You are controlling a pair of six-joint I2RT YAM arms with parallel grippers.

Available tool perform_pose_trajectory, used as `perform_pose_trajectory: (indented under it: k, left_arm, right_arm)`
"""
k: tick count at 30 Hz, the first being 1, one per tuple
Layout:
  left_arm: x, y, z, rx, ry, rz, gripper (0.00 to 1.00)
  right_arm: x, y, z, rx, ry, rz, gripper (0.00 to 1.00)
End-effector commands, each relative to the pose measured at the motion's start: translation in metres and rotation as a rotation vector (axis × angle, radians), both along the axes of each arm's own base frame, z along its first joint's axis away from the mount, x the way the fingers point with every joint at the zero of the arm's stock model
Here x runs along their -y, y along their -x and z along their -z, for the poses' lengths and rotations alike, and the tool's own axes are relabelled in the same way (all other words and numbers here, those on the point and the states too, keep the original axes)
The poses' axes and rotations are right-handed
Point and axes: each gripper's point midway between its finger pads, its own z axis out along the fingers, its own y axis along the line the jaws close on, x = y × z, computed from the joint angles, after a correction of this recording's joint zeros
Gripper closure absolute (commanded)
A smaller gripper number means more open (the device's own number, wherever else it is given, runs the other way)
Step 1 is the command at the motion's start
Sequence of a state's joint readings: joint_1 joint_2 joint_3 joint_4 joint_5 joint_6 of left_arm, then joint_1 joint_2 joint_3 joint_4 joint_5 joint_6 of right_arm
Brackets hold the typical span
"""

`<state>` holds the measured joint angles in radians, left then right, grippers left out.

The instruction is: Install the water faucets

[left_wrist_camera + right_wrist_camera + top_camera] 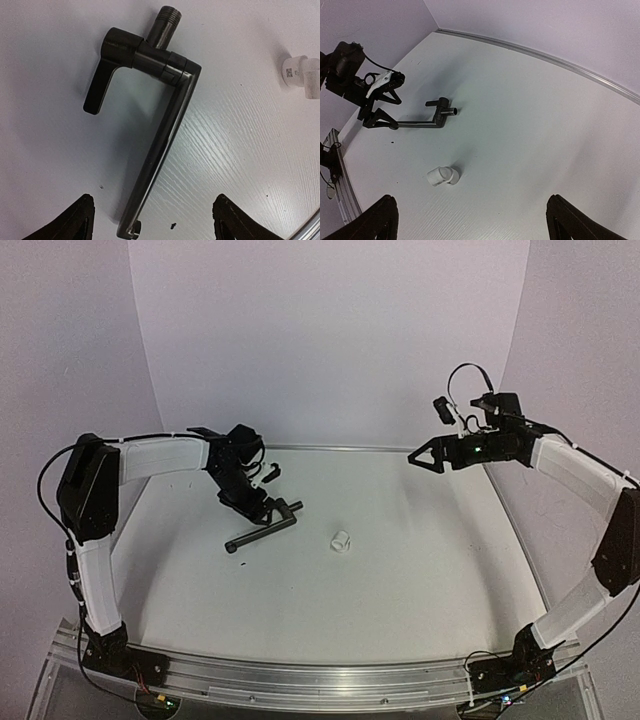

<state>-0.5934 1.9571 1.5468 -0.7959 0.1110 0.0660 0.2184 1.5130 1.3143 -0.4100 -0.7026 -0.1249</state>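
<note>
The black faucet pipe [262, 528] lies flat on the white table, its bent crank end toward the back right. In the left wrist view the pipe [162, 145] runs up to the crank, with a lever and a threaded stub. The white fitting [341, 539] lies just right of it, also at the edge of the left wrist view [300, 74]. My left gripper [256, 506] is open and empty, hovering over the pipe's lower half, the jaws [155, 222] straddling it without touching. My right gripper [414, 457] is open and empty, held high at the back right. From there it sees the pipe [417, 122] and the fitting [442, 176].
White walls close the table at the back and both sides. A metal rail [300, 680] runs along the near edge. The left arm's elbow [85, 485] stands tall at the left side.
</note>
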Motion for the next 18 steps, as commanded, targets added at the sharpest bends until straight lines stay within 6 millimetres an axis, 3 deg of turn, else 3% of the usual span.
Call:
perform_pose_trajectory:
  k: [1, 6, 11, 18]
  left_arm:
    - [0.013, -0.012, 0.007, 0.058, 0.046, 0.078, 0.23]
    - [0.012, -0.014, 0.028, 0.048, 0.049, 0.112, 0.31]
    - [0.009, -0.011, 0.047, 0.018, 0.019, 0.138, 0.44]
    - [0.001, -0.008, 0.068, -0.004, -0.043, 0.157, 0.51]
  right_arm:
    - [-0.006, -0.007, -0.012, 0.018, -0.037, -0.021, 0.02]
    - [-0.008, -0.009, -0.011, 0.009, -0.044, -0.026, 0.02]
    - [-0.008, -0.01, -0.005, -0.004, -0.043, -0.029, 0.02]
    - [-0.013, -0.012, 0.003, -0.041, -0.062, -0.044, 0.02]
